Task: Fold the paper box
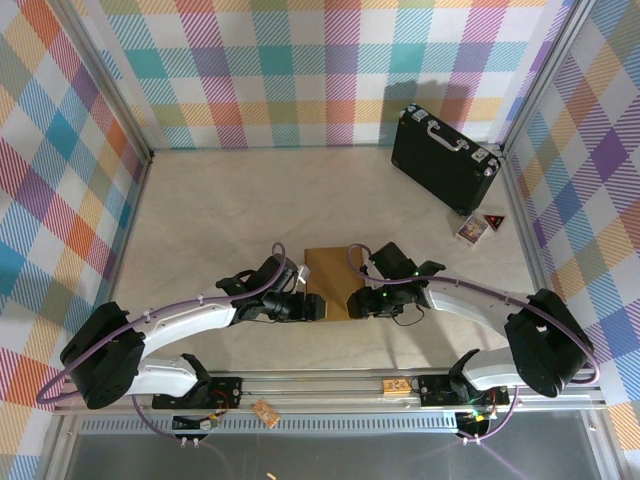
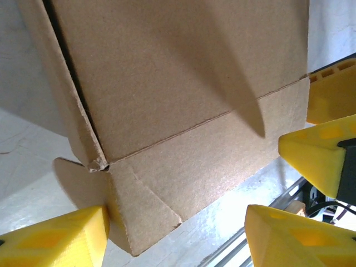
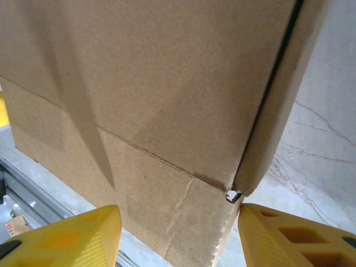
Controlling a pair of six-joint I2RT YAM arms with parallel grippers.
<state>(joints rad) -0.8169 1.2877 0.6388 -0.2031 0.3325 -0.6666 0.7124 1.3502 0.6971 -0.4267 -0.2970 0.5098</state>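
Note:
The paper box (image 1: 333,278), plain brown cardboard, stands partly folded on the table between my two arms. My left gripper (image 1: 318,307) is at its near left corner. In the left wrist view the jaws (image 2: 175,239) stand open, and the box (image 2: 183,72) hangs its front flap down between them. The left fingertip (image 2: 55,242) touches a small corner tab. My right gripper (image 1: 352,303) is at the near right corner. In the right wrist view it (image 3: 178,239) is open under the box (image 3: 150,72), with its right fingertip (image 3: 295,236) against the flap's edge.
A black hard case (image 1: 443,158) with silver trim lies at the back right, with two small cards (image 1: 472,229) in front of it. A metal rail (image 1: 330,385) runs along the near edge. Checked walls close in the table on three sides.

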